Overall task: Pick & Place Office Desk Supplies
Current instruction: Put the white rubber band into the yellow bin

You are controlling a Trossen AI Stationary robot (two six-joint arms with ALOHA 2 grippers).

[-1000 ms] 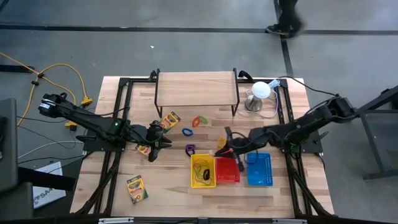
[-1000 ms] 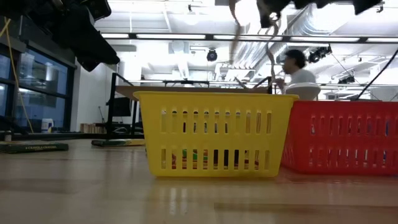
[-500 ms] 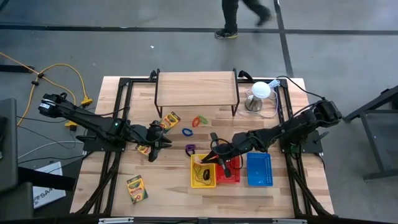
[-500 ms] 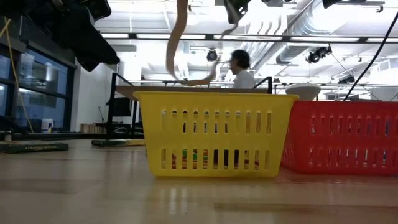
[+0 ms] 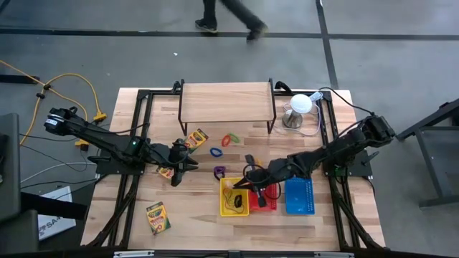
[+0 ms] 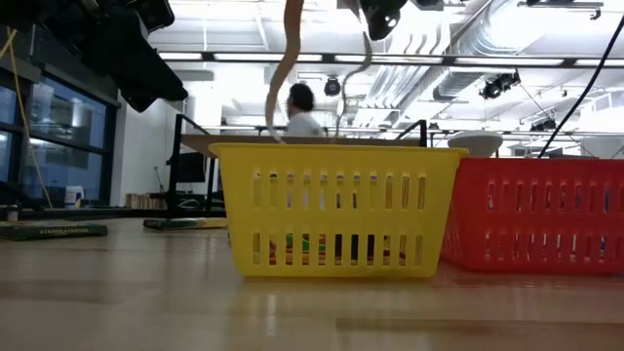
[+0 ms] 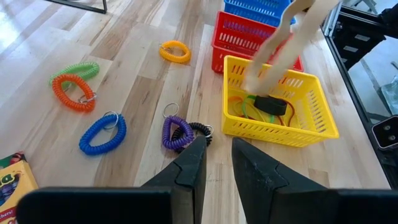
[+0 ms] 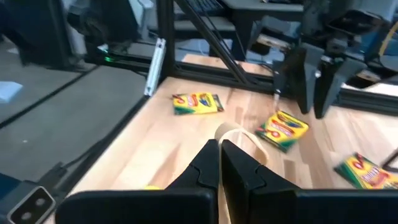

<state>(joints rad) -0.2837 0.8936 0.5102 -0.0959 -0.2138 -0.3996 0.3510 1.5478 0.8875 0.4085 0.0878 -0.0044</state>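
My right gripper (image 5: 242,183) reaches in from the table's right and is shut on a tan rubber band (image 7: 283,46) that dangles over the yellow basket (image 5: 234,198). My left gripper (image 7: 216,163) waits open at the table's left, above a crayon box (image 8: 283,130), with nothing between its fingers. Two more crayon boxes (image 5: 197,137) (image 5: 158,217) lie flat on the wood. Coloured coil rings (image 7: 102,132) (image 7: 73,92) (image 7: 175,51) lie between the baskets and the shelf. In the yellow basket lie thin bands and a black piece (image 7: 271,104). My right gripper pinches the tan band's upper end (image 8: 226,131) between its two shut fingers. The fingers come in nearly level from the table's right. The band hangs slack below them as a long loop (image 6: 280,73), and its lower end (image 7: 252,81) reaches down to the yellow basket's rim.
A red basket (image 5: 264,198) and a blue basket (image 5: 299,196) stand in a row right of the yellow one. A wooden shelf riser (image 5: 226,100) and a white dome on a metal base (image 5: 301,107) stand at the far side. A person walks past beyond the table.
My right gripper has carried the tan band toward the table's left, from over the red basket to over the yellow basket, sinking slightly. The band swings below it. The person beyond the table has walked toward the left.
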